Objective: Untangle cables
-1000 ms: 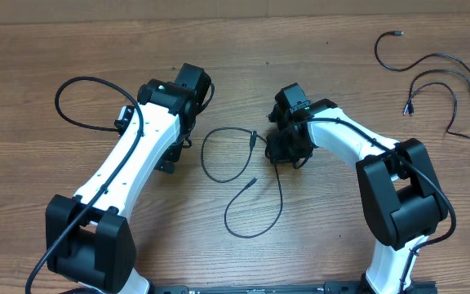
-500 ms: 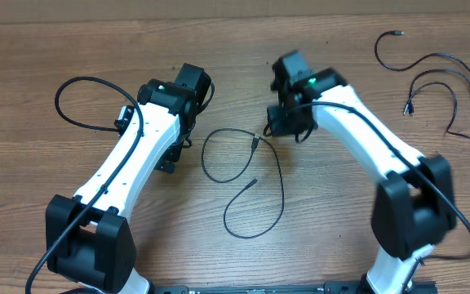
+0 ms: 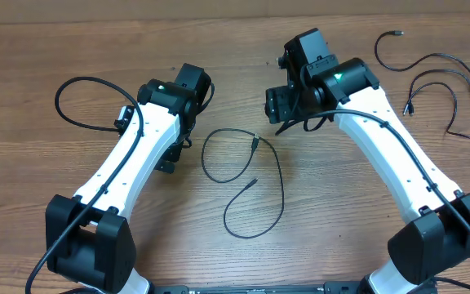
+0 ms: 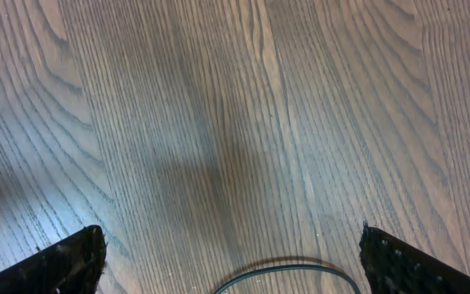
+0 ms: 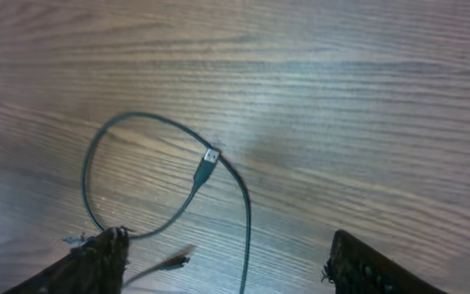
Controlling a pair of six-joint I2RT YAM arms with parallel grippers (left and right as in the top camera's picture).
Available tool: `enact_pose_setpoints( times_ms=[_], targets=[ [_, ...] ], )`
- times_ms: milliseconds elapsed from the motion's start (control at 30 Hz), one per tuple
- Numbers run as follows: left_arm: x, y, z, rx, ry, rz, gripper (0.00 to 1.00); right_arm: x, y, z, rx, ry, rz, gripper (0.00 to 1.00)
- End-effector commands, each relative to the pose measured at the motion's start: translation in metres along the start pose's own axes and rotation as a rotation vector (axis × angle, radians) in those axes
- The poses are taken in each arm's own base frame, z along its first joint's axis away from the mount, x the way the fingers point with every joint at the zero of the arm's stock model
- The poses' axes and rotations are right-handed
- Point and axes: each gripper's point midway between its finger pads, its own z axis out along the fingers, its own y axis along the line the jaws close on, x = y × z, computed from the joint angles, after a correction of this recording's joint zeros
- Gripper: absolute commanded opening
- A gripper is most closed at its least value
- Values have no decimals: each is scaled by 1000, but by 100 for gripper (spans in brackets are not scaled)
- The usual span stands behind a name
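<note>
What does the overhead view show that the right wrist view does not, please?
Only overhead: the left arm, the right arm, and spare cables at the table's far right corner. Only right wrist: the plug close enough to show its metal tip. Both: the looped cable lying free on the wooden table, and the open right hand.

We see our two arms and several cables on a wooden table [image 3: 31,175], its light brown grain running left to right and filling the overhead view almost to the far edge. Up close we find the surface pale and streaked, evenly lit, with a soft grey shadow [image 4: 186,163] lying across it.
</note>
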Motion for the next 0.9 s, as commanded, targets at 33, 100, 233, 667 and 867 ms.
enact_pose_setpoints(
  times_ms=[33,100,233,667,867],
  targets=[
    [-5,-3,-2,9,-23,13,99,20,-5,15,17,62,33,78],
    [-5,-3,-2,9,-23,13,99,32,0,22,-17,104,46,78],
    [-5,-3,-2,9,-23,13,100,63,6,37,-79,207,59,78],
    [-5,-3,-2,9,-23,13,100,156,27,67,-154,467,34,75],
    [-5,-3,-2,9,-23,13,100,175,32,75,-74,479,-38,76]
  ],
)
